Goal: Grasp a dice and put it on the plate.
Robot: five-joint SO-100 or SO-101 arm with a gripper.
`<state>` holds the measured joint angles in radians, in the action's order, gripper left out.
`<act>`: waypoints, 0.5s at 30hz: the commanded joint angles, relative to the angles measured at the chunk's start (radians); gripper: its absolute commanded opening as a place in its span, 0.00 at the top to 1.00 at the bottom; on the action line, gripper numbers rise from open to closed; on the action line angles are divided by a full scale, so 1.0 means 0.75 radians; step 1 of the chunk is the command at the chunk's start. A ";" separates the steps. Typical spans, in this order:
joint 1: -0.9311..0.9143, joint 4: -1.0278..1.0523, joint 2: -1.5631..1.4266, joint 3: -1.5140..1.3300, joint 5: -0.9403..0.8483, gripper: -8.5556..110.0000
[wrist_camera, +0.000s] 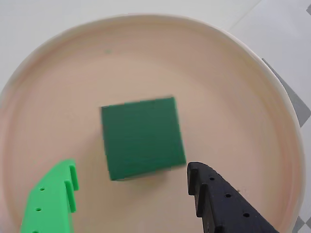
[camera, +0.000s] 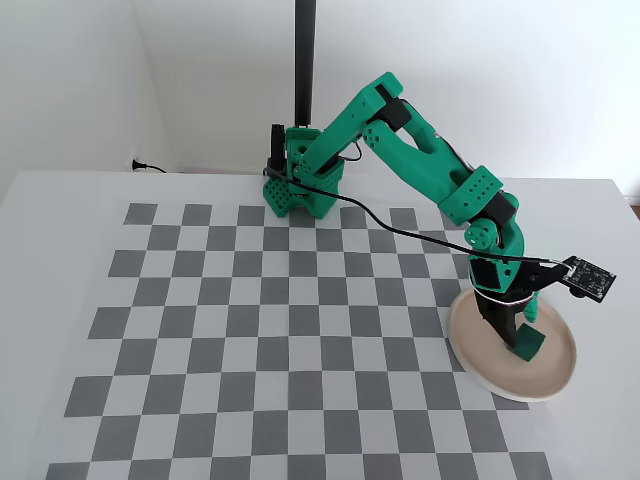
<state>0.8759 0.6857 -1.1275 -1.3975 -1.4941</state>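
The dice [wrist_camera: 143,138] was seen lying flat near the middle of the plate [wrist_camera: 233,73], its top face turned slightly off square in the wrist view. As a cube, no long axis was offered. It was judged light, stiff and smooth-sided, best taken on two opposite flat faces. The pincer [wrist_camera: 131,187] was held open just beside it, fingers clear. The plate rested on the checkered desk [camera: 250,330].

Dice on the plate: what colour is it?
Dark green dice, no pips visible; clearest in the wrist view.
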 commanded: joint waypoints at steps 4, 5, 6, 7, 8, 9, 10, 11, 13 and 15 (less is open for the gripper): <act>-0.020 0.010 -0.141 0.125 -0.002 0.75; -0.025 0.012 -0.151 0.125 -0.004 0.75; -0.027 0.014 -0.164 0.125 -0.006 0.75; -0.029 0.018 -0.176 0.125 -0.008 0.75; -0.031 0.027 -0.194 0.125 -0.012 0.75; -0.033 0.035 -0.213 0.125 -0.014 0.75; -0.037 0.047 -0.235 0.125 -0.018 0.75; -0.039 0.061 -0.260 0.125 -0.020 0.75; -0.049 0.092 -0.315 0.125 -0.022 0.75; -0.063 0.133 -0.374 0.125 -0.018 0.75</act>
<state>0.8483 0.7563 -1.2180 -1.3975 -1.5048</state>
